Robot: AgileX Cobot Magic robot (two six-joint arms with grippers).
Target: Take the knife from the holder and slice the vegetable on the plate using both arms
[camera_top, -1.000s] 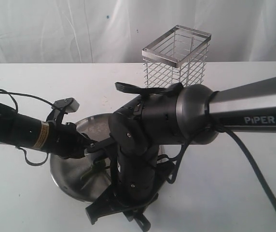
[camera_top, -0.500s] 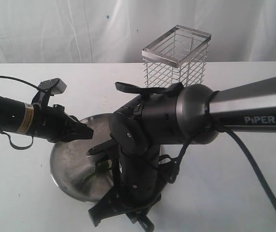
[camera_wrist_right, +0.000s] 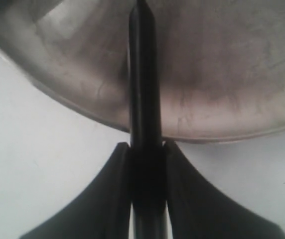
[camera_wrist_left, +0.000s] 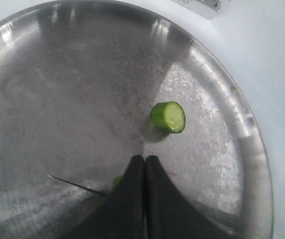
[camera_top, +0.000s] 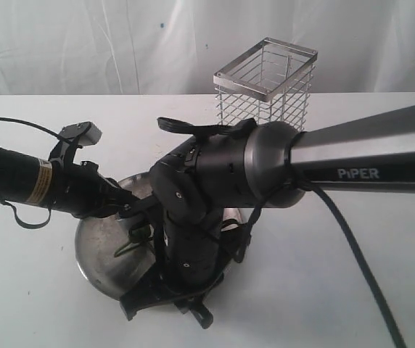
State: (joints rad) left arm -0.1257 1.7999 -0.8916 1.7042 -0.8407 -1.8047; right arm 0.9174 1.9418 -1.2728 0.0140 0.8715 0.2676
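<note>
Knife (camera_wrist_right: pixel 143 74): clamped in right gripper (camera_wrist_right: pixel 146 147), plate's (camera_wrist_right: pixel 222 74) 5 o'clock.
Left gripper (camera_wrist_left: pixel 145 165): closed beside vegetable (camera_wrist_left: pixel 168 117).
Cut: hold knife upright, press straight down.

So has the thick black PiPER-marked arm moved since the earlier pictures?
Yes. The arm has shifted left in front of the tall shiny wire holder, further across the round steel plate.

Cut green vegetable slice (camera_wrist_left: pixel 168 117) on steel plate (camera_wrist_left: pixel 58 99), dark knife (camera_wrist_right: pixel 143 89) over rim, wire holder (camera_top: pixel 265 87) upright behind
</note>
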